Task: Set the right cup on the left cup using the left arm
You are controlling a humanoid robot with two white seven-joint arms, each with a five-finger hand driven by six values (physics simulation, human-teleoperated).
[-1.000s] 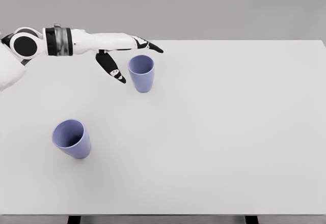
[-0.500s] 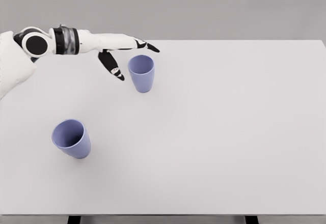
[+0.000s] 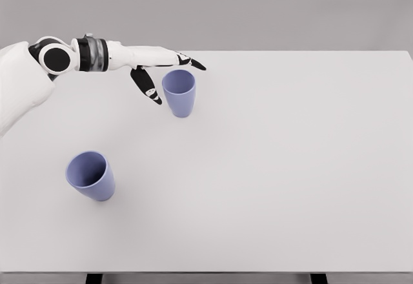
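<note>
So my left hand [image 3: 157, 64] is at the far left of the table [image 3: 290, 168], fingers spread, holding nothing, right beside the right cup [image 3: 179, 93]. Left cup [image 3: 90, 175] stands well apart, nearer and further left.

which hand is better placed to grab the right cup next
Left. The left hand is open right beside the right cup, thumb and fingers either side of its rim. No right arm is in view.
</note>
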